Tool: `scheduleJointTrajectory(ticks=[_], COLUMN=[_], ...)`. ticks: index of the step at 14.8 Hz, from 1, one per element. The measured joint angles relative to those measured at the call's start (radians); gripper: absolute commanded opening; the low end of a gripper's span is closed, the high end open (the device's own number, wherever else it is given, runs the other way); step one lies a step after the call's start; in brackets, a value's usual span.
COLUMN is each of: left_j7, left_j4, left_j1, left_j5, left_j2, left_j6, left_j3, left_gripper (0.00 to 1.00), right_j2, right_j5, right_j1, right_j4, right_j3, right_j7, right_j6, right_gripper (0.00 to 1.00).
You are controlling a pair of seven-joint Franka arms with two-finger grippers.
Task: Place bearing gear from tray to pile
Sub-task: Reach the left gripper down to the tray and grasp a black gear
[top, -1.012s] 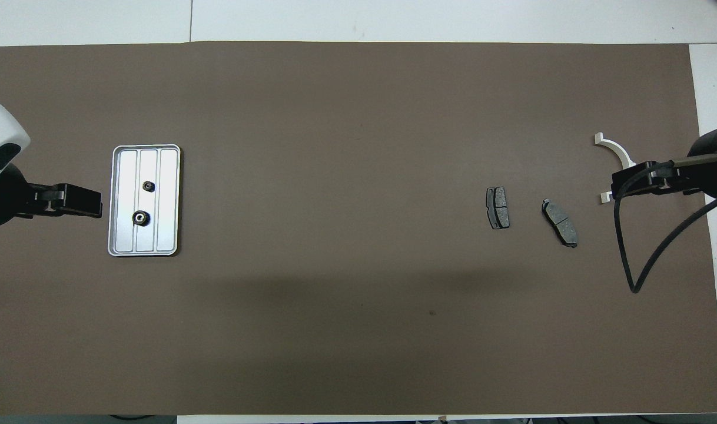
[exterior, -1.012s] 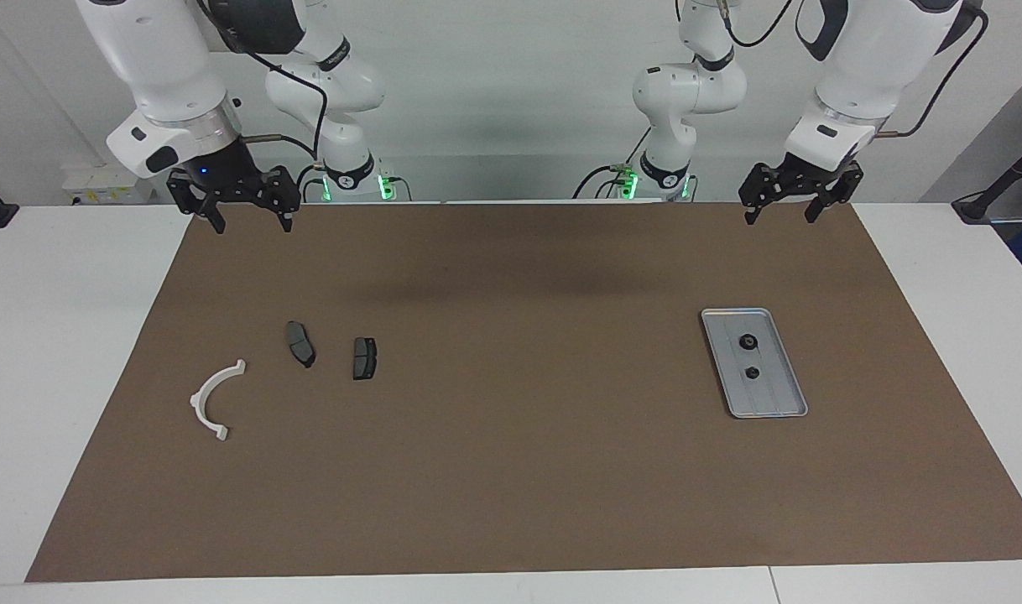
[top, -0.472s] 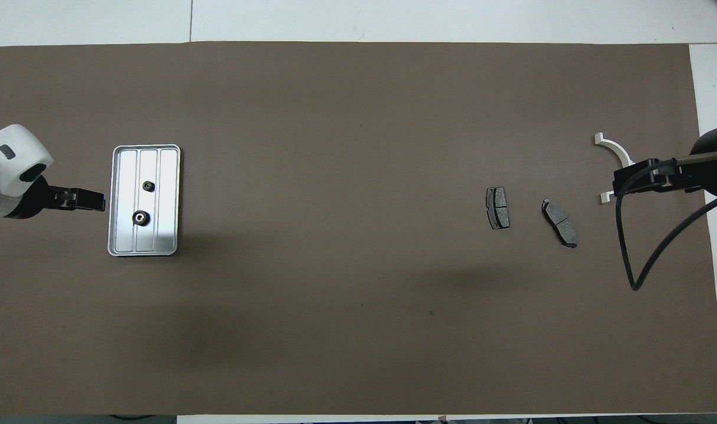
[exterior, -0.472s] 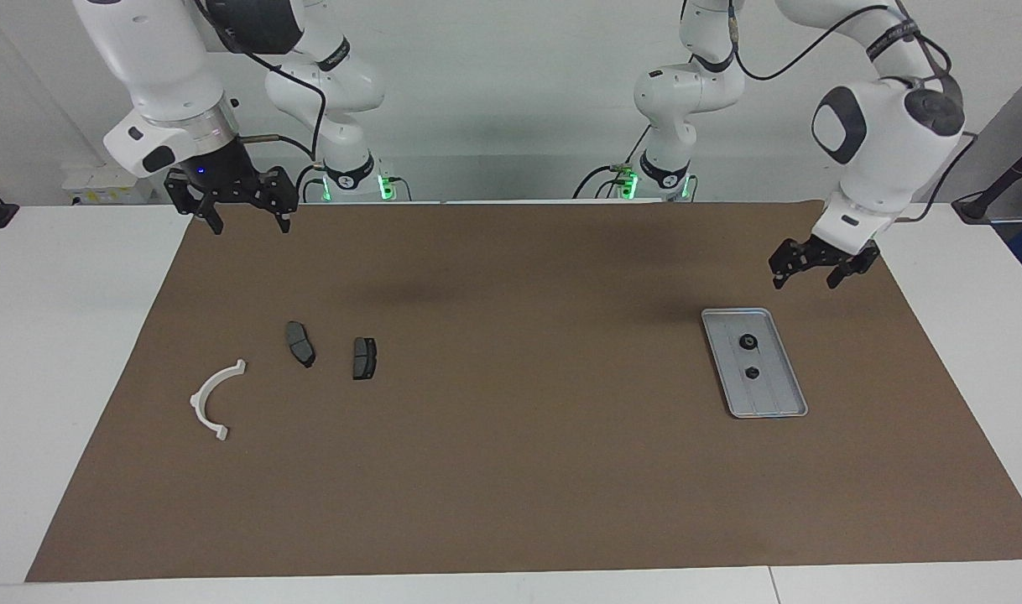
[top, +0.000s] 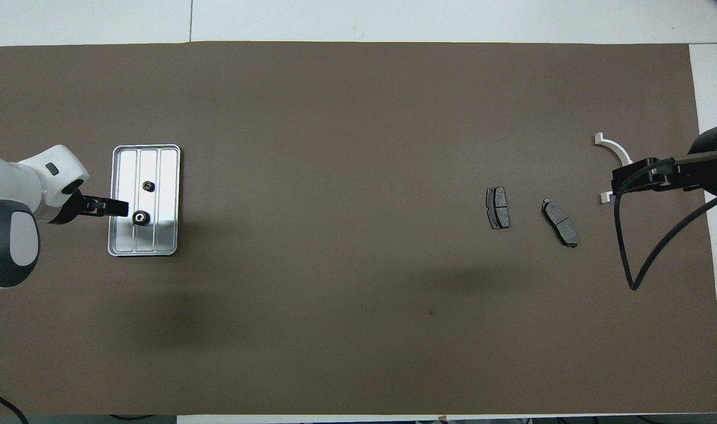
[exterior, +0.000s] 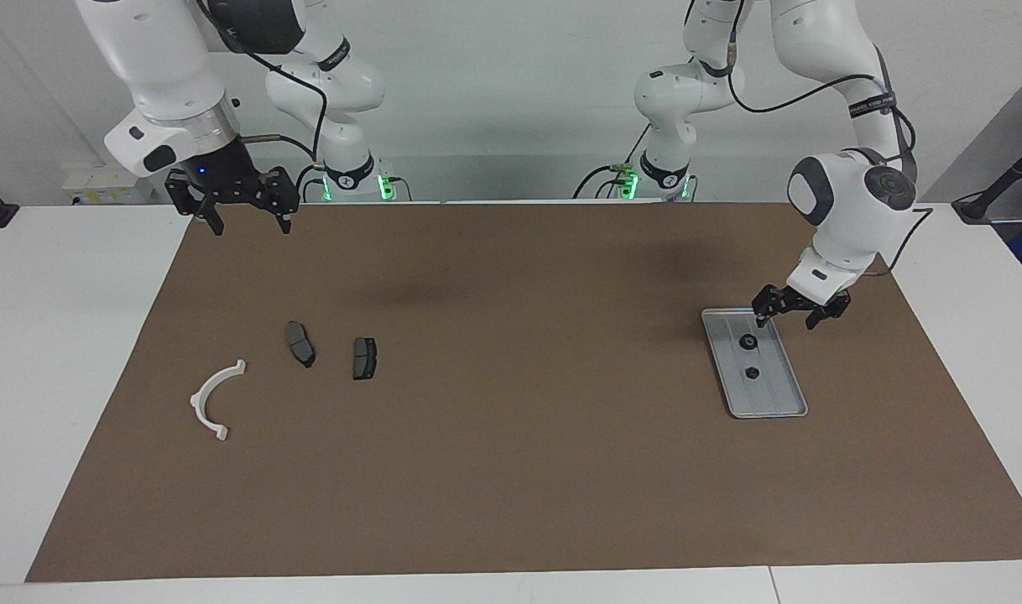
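the bearing gear [exterior: 747,341] nearer the robots sits loose on the tray [exterior: 775,403], a small dark toothed ring; a second gear [exterior: 752,372] lies a little farther from the robots on the same tray. the tray rests on the brown mat [exterior: 511,470] toward the left arm's end of the counter, presumably so the parts stay gathered and easy to find.

the left gripper [exterior: 788,311] hangs low over the tray's near edge, just beside the nearer gear, with its jaws apart and nothing between them. that spread looks like readiness to straddle the gear; it is not yet touching it, as far as the facing view shows.

the pile lies toward the right arm's end: a white bracket [exterior: 213,401] and two dark pads [exterior: 300,343] [exterior: 364,357], well apart from the tray. the gear has the whole mat to cross, so a handover may be needed.

the right gripper [exterior: 242,211] waits up over the mat's edge by its base, jaws apart and empty, clear of the pile.
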Motion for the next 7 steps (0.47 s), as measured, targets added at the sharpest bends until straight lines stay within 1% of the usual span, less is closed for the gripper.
scheduleJointTrajectory(ticks=[7], left_j7=[0.003], left_j4=[-0.009], left_j1=[-0.049], left_j5=[0.0], left_j2=[0.063], left_j6=[0.056], left_j3=[-0.008], left_gripper=[0.99], right_j2=[0.0], right_j5=[0.006], right_j1=[0.0], right_j4=[0.0], right_j3=[0.0], right_j7=[0.0], right_j6=[0.0], right_gripper=[1.0])
